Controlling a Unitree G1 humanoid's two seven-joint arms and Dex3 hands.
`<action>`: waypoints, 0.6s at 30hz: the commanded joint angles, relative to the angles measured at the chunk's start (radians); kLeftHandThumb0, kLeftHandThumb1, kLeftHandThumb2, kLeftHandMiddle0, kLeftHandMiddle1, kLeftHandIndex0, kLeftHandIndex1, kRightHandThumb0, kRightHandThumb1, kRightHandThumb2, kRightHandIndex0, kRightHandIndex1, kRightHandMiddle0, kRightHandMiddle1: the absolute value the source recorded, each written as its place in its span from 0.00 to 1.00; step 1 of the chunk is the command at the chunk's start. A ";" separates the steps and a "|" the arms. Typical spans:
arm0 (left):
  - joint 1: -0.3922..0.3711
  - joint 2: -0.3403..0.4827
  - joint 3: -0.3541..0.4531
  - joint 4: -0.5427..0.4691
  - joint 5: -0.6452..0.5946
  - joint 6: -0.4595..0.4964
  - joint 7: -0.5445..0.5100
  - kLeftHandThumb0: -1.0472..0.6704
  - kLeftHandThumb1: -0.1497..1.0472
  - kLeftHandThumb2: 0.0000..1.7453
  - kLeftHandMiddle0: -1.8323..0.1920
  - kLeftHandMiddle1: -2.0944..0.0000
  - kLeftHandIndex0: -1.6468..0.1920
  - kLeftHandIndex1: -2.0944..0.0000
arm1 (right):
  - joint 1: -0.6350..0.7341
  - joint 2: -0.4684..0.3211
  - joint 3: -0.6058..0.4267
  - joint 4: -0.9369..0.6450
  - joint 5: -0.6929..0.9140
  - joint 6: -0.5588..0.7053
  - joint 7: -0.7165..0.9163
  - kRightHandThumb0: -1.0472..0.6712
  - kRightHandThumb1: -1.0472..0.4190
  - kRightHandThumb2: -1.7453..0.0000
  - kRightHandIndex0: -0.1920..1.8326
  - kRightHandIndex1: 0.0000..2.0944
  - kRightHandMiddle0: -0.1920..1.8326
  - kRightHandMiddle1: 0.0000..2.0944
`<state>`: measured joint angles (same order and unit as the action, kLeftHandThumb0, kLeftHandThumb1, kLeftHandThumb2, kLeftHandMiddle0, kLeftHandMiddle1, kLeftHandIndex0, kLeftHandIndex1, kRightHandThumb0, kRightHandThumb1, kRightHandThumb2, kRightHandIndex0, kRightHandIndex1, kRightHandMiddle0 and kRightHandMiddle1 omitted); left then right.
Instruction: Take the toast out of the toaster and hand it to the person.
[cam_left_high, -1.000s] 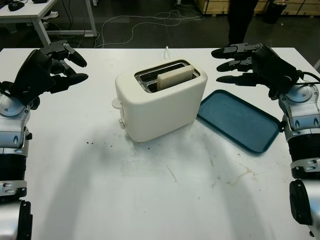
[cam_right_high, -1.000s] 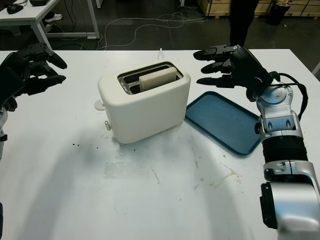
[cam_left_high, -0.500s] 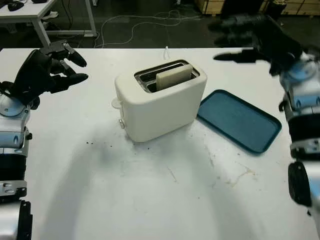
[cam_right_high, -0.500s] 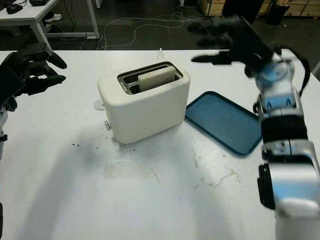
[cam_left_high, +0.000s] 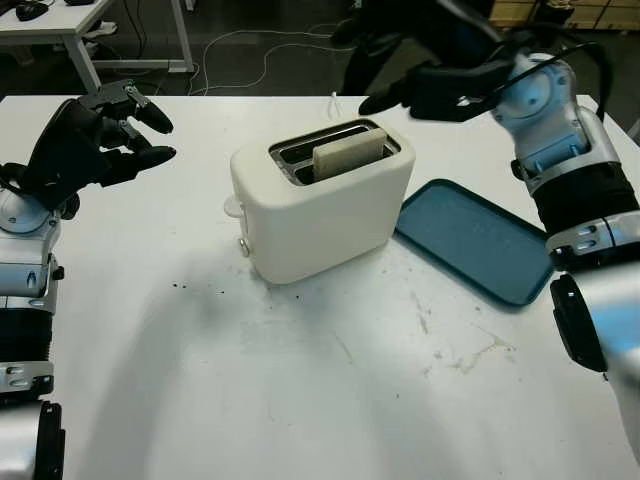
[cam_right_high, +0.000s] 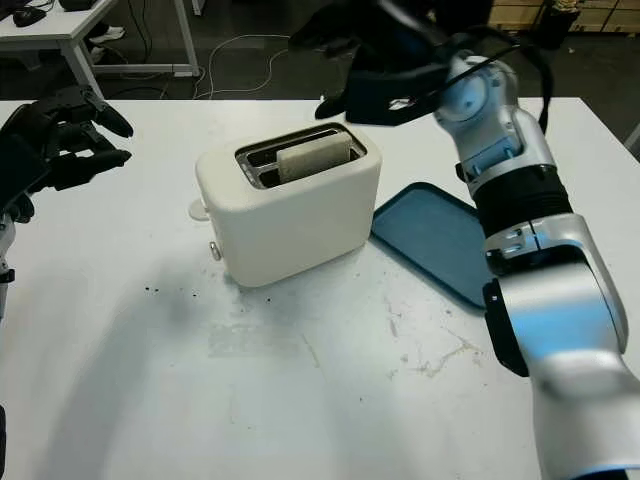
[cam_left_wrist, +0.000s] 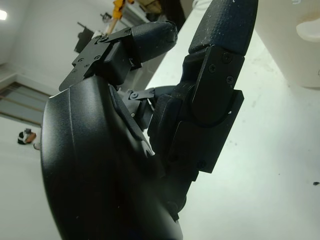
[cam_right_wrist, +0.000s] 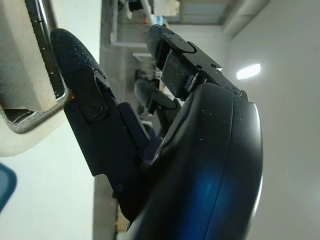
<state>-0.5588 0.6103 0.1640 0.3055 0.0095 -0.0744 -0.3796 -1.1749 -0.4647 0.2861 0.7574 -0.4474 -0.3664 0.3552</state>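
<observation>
- Toaster (cam_left_high: 320, 205): cream-white, two slots, standing near the middle of the white table (cam_left_high: 300, 400), its lever knob facing my left side.
- Toast (cam_left_high: 349, 153): one pale slice, upright in the slot nearer me, its top edge standing above the toaster's rim. Nothing is touching it.
- My right hand (cam_right_high: 375, 60): raised above the table just behind the toaster's right end, open, holding nothing; one fingertip (cam_right_wrist: 67, 42) sits close over the slot's metal rim in the right wrist view.
- My left hand (cam_left_high: 95, 140): held up over the table's left side, well apart from the toaster, open and holding nothing.
- Tray (cam_left_high: 475, 240): dark teal, flat on the table just right of the toaster, one corner near its base.
- Crumbs (cam_left_high: 200, 290): a few dark specks in front of the toaster, on my left.
</observation>
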 joint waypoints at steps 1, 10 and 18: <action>0.012 0.004 0.003 -0.014 0.001 0.009 0.008 0.00 0.89 0.02 0.64 0.30 0.65 0.34 | -0.015 0.005 0.023 -0.012 -0.020 -0.011 0.015 0.23 0.26 1.00 0.30 0.34 0.46 0.00; 0.009 0.003 0.000 -0.016 0.004 0.010 0.009 0.00 0.89 0.02 0.64 0.30 0.65 0.34 | 0.016 -0.001 0.076 -0.030 -0.068 -0.044 0.036 0.28 0.29 1.00 0.34 0.28 0.46 0.01; 0.013 -0.001 0.004 -0.017 -0.002 0.010 0.010 0.00 0.89 0.02 0.64 0.30 0.64 0.35 | 0.033 0.002 0.100 -0.041 -0.103 -0.010 0.054 0.28 0.27 1.00 0.31 0.28 0.45 0.00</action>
<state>-0.5587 0.6101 0.1642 0.2999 0.0098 -0.0710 -0.3792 -1.1522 -0.4604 0.3807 0.7333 -0.5432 -0.3930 0.3999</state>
